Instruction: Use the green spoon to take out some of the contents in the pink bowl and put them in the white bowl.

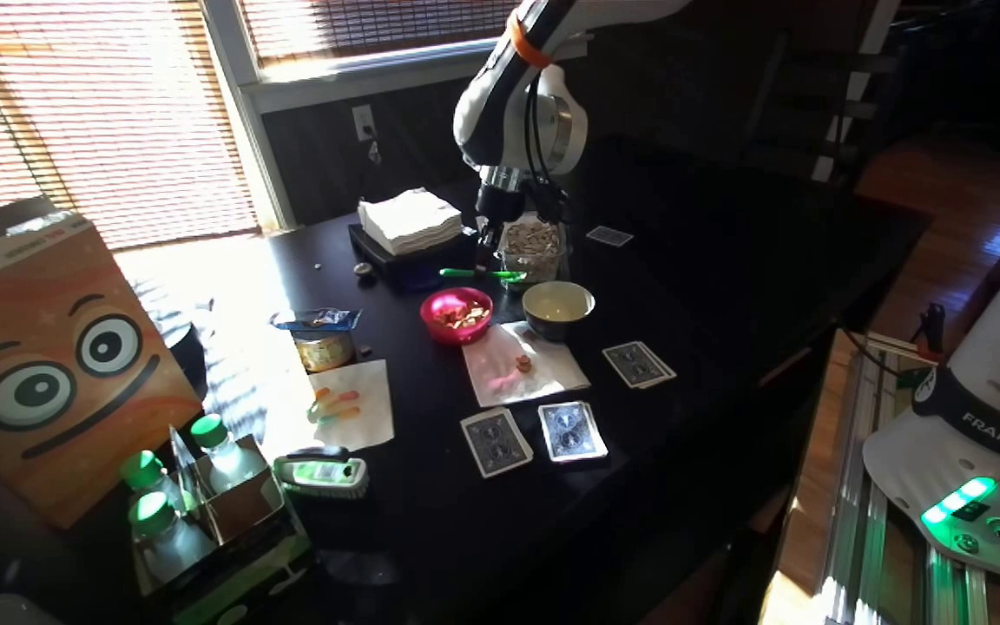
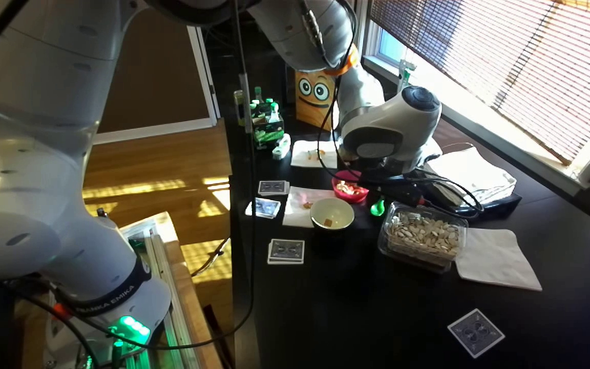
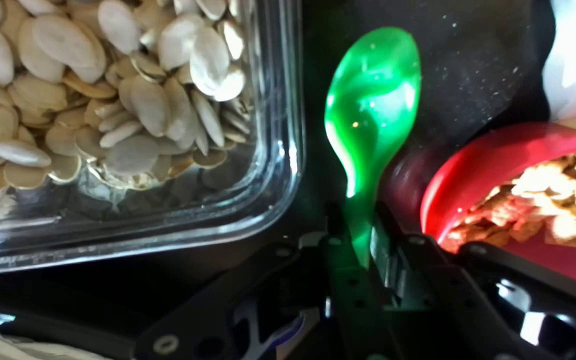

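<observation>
My gripper is shut on the handle of the green spoon. The spoon's scoop points away from the fingers and looks empty. In an exterior view the spoon lies roughly level, close above or at the table; I cannot tell which. The pink bowl holds several light brown pieces and stands beside the spoon; it also shows at the right of the wrist view. The white bowl stands next to the pink bowl with a small brown piece inside. The white bowl is out of the wrist view.
A clear container of seeds stands close beside the spoon. A napkin stack on a dark holder is behind the gripper. A napkin with a small piece and card piles lie near the bowls. A bottle carrier stands farther off.
</observation>
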Robot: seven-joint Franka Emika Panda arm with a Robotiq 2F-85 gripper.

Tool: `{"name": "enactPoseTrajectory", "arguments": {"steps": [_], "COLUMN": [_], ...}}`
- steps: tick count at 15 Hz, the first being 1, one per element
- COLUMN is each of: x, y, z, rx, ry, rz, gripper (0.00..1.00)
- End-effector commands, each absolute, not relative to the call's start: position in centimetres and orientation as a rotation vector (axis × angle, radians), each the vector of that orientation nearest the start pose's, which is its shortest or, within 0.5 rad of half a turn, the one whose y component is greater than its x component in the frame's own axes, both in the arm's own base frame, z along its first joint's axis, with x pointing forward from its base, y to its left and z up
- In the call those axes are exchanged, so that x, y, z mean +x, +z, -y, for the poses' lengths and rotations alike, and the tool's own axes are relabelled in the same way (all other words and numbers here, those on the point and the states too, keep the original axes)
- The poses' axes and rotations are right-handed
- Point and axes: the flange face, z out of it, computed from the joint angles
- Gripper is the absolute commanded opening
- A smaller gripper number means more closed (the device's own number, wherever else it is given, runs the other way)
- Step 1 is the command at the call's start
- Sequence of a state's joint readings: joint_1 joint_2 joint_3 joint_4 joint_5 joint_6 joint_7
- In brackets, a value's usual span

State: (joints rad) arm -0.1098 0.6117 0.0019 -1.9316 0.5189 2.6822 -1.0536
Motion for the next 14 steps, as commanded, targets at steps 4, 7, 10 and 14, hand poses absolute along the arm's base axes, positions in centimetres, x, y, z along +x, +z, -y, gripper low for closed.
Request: {"name": "enactPoseTrajectory", "arguments": {"steps": [4,7,10,14], "x": [63.4,63.3,63.2,63.2], "y": [15.6,15.0,14.8,15.8], "z": [8.6,8.7,8.5,7.7], "rx": [-2.873,-2.883,-2.898,-2.918], "ry": [-0.365,-0.354,-0.348,-0.372], "rz": [0.704,0.689,0.66,0.629], "gripper": [0.04,0.06,0.48,0.77]}}
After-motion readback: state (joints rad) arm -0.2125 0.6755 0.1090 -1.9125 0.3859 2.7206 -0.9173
